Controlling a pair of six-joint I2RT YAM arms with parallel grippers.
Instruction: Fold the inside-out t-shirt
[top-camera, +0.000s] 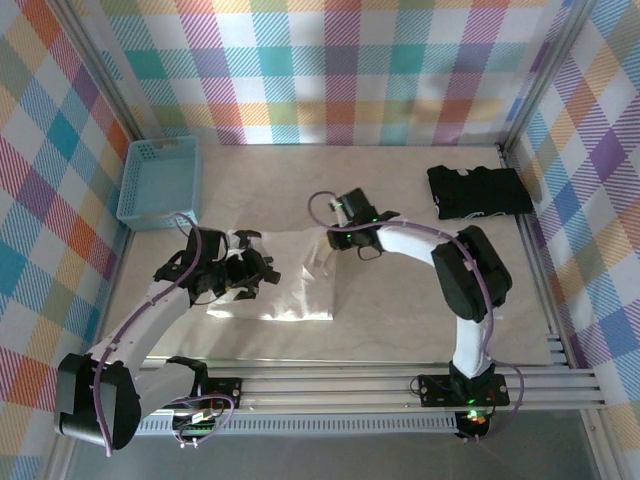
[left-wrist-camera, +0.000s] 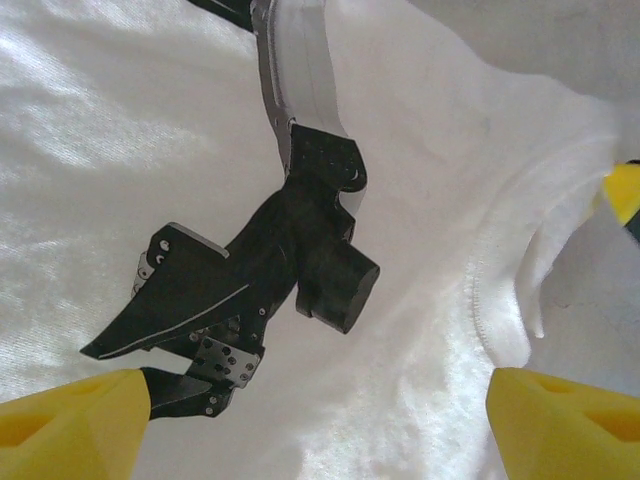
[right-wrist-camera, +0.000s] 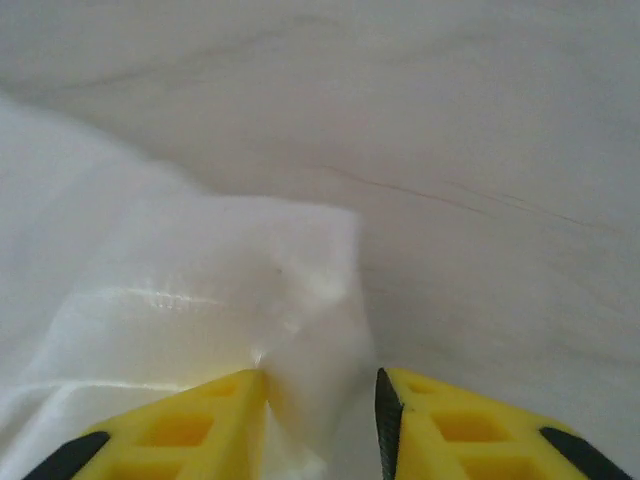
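inside-out t-shirt (top-camera: 290, 290) | corner edge inside right claw (right-wrist-camera: 322, 420) | left claw (left-wrist-camera: 320, 425) wide

No legible txt, labels, brands or nos. anywhere. Black folded garment (top-camera: 479, 190) at far right of desk (top-camera: 400, 330) has small white marks along its near edge. Too small to read; can't tell if they're letters.
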